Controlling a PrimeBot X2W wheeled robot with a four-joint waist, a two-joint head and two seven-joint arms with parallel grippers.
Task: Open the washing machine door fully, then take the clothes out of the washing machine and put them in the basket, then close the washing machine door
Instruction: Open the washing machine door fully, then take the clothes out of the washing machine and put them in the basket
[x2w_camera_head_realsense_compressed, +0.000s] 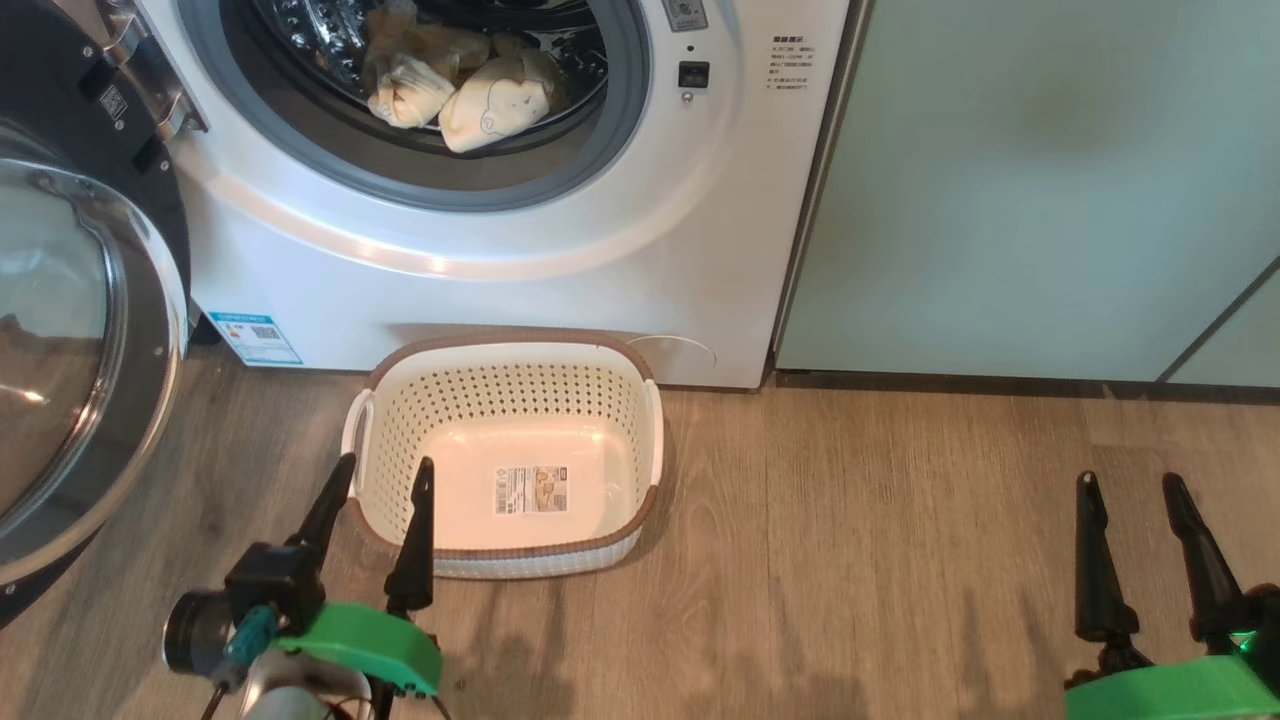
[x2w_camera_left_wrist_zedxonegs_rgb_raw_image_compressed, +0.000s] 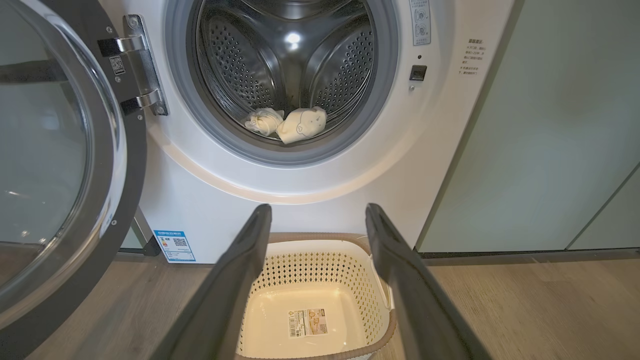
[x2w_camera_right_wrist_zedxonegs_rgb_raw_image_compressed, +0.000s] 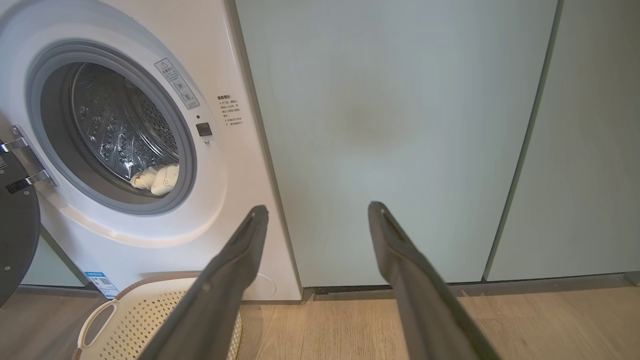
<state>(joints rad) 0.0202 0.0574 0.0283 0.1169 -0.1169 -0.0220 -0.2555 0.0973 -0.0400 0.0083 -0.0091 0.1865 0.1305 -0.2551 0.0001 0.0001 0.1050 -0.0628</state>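
The washer (x2w_camera_head_realsense_compressed: 500, 290) is big and white. Its door (x2w_camera_head_realsense_compressed: 90, 400) is swung wide open, out to the robot's left. The door has a black rim and a round glass bowl in the middle. It hangs on shiny metal hinges (x2w_camera_left_wrist_zedxonegs_rgb_raw_image_compressed: 142, 65) beside the round hole.

Inside the hole is the steel drum (x2w_camera_left_wrist_zedxonegs_rgb_raw_image_compressed: 290, 50), full of little dots. The clothes (x2w_camera_head_realsense_compressed: 480, 100) lie in there. They are a soft, pale yellow bundle, bunched up at the bottom of the drum, near the front. They sit just behind the grey ring (x2w_camera_head_realsense_compressed: 420, 190) that goes round the hole. One lump has a small drawn face on it.

The basket (x2w_camera_head_realsense_compressed: 510, 346) sits on the wood floor (x2w_camera_head_realsense_compressed: 850, 550), right in front of the washer and under the hole. Its back edge is very near the washer, but I cannot tell if they touch. It is cream with lots of small holes, a brown rim and white handles. A paper label (x2w_camera_head_realsense_compressed: 530, 490) is stuck to its bottom.

The left claw (x2w_camera_head_realsense_compressed: 386, 462) hangs low by the near left corner of the basket. Its two dark fingers (x2w_camera_head_realsense_compressed: 420, 530) are spread apart and pinch nothing.

The right claw (x2w_camera_head_realsense_compressed: 1128, 480) is well off to the right, over the floor, in front of the pale green cabinet (x2w_camera_head_realsense_compressed: 1050, 180). Its fingers are spread wide too, with nothing between them.

A blue and white sticker (x2w_camera_head_realsense_compressed: 255, 338) is on the washer's low left corner.
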